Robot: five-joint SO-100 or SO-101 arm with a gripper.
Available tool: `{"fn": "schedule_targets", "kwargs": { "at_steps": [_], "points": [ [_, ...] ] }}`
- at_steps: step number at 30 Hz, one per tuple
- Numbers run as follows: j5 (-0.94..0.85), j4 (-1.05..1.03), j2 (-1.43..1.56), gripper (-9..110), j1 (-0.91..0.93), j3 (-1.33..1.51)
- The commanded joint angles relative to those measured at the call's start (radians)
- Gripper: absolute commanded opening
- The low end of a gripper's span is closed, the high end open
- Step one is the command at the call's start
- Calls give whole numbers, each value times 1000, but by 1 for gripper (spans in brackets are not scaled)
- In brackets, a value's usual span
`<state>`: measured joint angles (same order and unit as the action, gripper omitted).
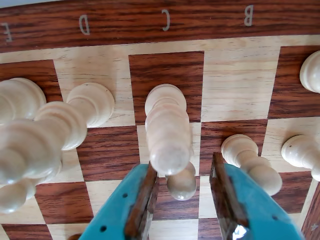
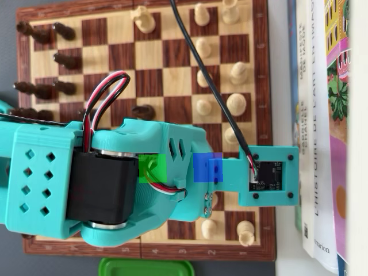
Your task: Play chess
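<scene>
While parted, the gripper (image 1: 182,197) straddles a white pawn (image 1: 181,182) — ungrasped.

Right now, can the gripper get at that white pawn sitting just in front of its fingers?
Probably yes. The gripper is open, the white pawn sits in the gap between its fingers, and only the taller white piece behind crowds it.

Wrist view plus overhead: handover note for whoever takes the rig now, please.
Gripper: open, low over the chessboard, jaws either side of a white pawn, not closed on it.
White pieces: on the C file a tall white piece stands right behind that pawn. In the overhead view the arm hides this spot.
Dark pieces: far side; one dark pawn advanced toward the middle.
Done: approach. Left: grasp, move, release.
</scene>
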<state>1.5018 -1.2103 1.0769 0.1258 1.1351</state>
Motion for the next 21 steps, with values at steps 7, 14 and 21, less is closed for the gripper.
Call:
{"fn": "schedule_targets", "kwargs": {
  "at_steps": [7,14,21],
  "points": [
    [3,8,9,11,-3,-48],
    [-2,8,5,10,-3,-48],
    [2,8,3,6,-2,-48]
  ]
}}
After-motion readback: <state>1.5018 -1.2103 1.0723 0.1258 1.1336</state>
